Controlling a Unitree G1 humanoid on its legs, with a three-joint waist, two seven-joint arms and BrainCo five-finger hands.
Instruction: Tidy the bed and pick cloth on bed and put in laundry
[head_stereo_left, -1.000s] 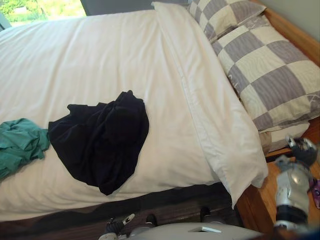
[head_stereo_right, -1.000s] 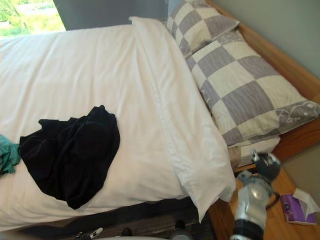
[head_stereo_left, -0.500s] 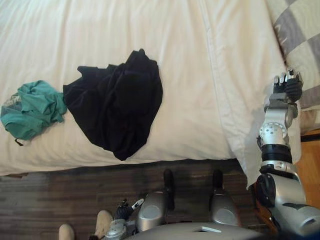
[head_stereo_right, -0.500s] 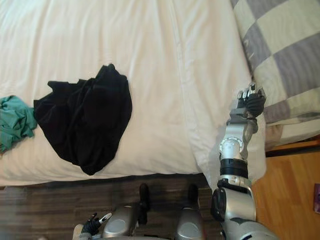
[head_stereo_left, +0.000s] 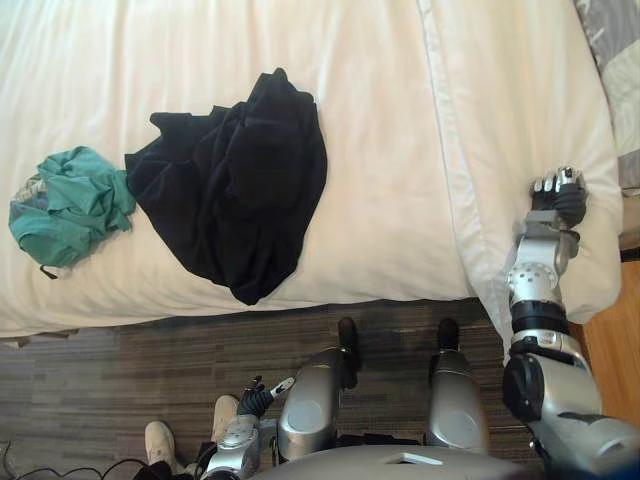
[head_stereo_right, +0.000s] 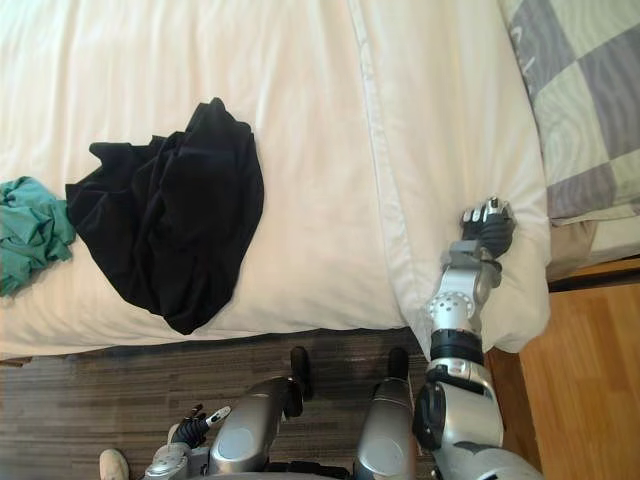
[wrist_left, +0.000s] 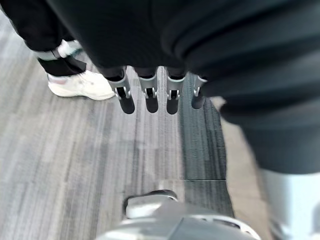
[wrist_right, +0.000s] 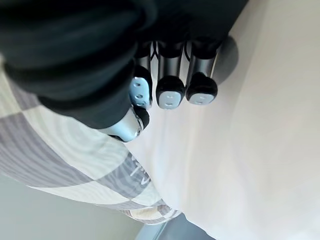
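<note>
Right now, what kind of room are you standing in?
Probably a bedroom: a bed with white covers, a checked pillow, plus a black cloth and a green cloth lying on it.

the black cloth (head_stereo_left: 230, 190) is soft, matt and creased; the green cloth (head_stereo_left: 70, 205) matt and crumpled. the bed cover (head_stereo_left: 390, 130) is smooth white fabric. the carpet (head_stereo_left: 110, 385) looks rough, the wooden boards (head_stereo_right: 590, 380) glossy.
</note>
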